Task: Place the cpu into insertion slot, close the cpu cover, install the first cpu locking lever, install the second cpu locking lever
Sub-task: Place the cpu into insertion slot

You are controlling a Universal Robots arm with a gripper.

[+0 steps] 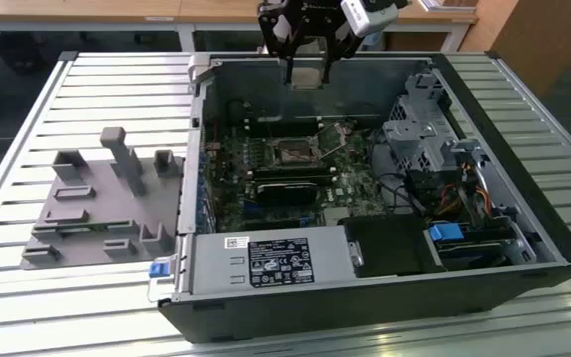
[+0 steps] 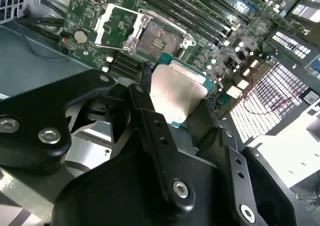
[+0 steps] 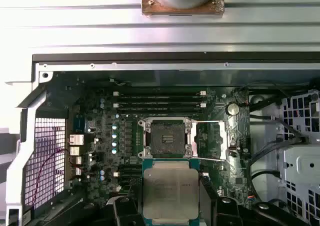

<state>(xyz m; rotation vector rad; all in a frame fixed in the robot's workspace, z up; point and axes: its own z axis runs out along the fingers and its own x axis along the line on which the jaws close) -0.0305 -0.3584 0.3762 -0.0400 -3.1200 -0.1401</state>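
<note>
Grey fixture block (image 1: pixel 87 201) idle at the exterior view's left. Gripper (image 1: pixel 305 68) hangs over the open case (image 1: pixel 365 305), fingers clamped on the cpu (image 3: pixel 171 193), above the insertion slot (image 3: pixel 164 137). Slot bare, cpu cover (image 3: pixel 223 140) flipped open beside it: nothing seated, closing and both latchings remain. Drive cage (image 1: pixel 419 137) and cables (image 1: pixel 459 197) crowd the exterior view's right; approach looks clear.

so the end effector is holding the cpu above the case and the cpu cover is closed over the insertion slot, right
Not quite: the cpu cover is open, swung to the side of the insertion slot, which lies bare, as the first wrist view shows. The end effector does hold the cpu above the case.
</note>
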